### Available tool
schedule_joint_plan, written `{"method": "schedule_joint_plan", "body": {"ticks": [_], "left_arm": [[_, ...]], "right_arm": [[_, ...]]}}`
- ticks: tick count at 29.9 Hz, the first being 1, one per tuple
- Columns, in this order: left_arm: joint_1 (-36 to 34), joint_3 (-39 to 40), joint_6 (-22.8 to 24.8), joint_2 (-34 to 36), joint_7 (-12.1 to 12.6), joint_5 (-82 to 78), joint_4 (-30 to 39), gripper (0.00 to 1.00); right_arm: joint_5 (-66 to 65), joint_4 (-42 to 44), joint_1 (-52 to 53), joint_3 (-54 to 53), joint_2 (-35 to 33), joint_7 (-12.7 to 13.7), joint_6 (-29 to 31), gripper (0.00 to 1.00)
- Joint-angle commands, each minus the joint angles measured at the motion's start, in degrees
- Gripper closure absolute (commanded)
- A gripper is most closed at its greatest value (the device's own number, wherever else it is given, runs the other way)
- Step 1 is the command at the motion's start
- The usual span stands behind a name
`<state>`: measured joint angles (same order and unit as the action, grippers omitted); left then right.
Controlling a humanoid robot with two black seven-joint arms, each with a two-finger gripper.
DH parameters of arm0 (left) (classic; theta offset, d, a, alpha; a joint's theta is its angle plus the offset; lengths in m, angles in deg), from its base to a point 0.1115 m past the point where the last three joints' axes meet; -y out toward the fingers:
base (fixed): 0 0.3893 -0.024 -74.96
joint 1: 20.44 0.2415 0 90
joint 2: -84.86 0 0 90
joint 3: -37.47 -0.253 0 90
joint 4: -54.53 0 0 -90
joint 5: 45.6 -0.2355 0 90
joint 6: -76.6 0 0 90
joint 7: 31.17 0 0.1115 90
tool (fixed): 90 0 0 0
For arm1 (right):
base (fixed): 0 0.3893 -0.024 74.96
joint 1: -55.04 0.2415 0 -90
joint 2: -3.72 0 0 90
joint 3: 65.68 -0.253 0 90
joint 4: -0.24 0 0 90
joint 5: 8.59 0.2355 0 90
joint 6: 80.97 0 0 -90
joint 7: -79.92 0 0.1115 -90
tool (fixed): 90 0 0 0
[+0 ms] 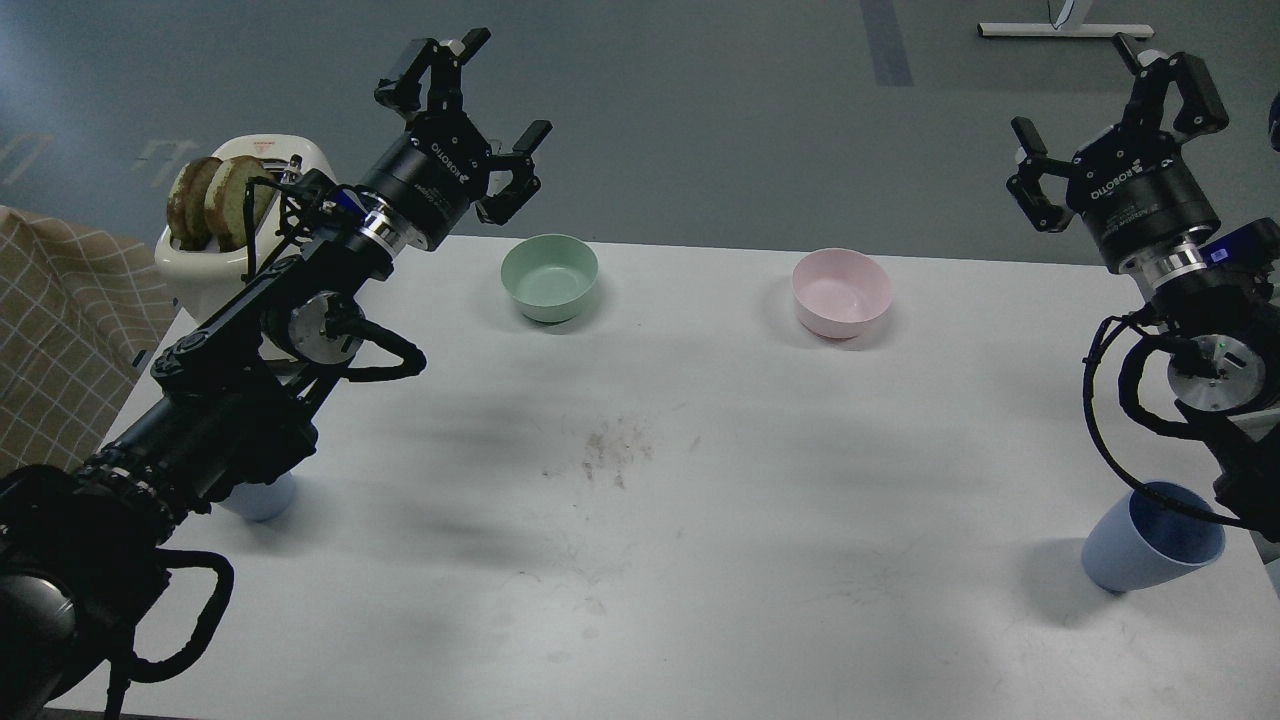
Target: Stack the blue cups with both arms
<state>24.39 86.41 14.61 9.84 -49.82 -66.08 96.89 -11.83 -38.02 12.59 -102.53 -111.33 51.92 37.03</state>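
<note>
Two blue cups stand far apart on the white tabletop [640, 560], so by my judgement none of the stacking is done yet. Only the head view is given.

Taking the mint-green bowl [549, 277] at the back of the tabletop as the landmark: the left blue cup [262, 497] sits well forward and to the left of it, mostly hidden under the left arm, with only its lower body showing. The right blue cup [1150, 538] is far to the right of the bowl and toward the front edge, open mouth up and leaning a little, its darker inside visible; a cable of the right arm crosses its rim.

A pink bowl [841, 292] rests to the right of the green one. A toaster [235, 240] with bread slices stands left of it.

The left claw [470, 130] hangs raised just left of and above the green bowl, fingers spread wide and holding nothing. The right claw [1115, 125] is raised far to the bowl's right, also wide and holding nothing.

What is left, as I judge it: grasping each cup, bringing them together, and nesting one inside the other.
</note>
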Motion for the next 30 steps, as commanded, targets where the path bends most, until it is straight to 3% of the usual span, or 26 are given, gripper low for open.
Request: {"method": "schedule_joint_plan", "body": {"ticks": [1,30], "left_arm": [[-0.01,0.01,0.0,-0.3,0.01,0.0,0.17,0.0],[0.08,-0.25,0.0,-0.83,0.1,-3.25,1.67,0.0]], "right_arm": [[-0.02,0.03,0.08,-0.06,0.0,0.0,0.0,0.0],[-0.1,-0.15,-0.18,-0.06,-0.09,0.0,0.0,0.0]]}}
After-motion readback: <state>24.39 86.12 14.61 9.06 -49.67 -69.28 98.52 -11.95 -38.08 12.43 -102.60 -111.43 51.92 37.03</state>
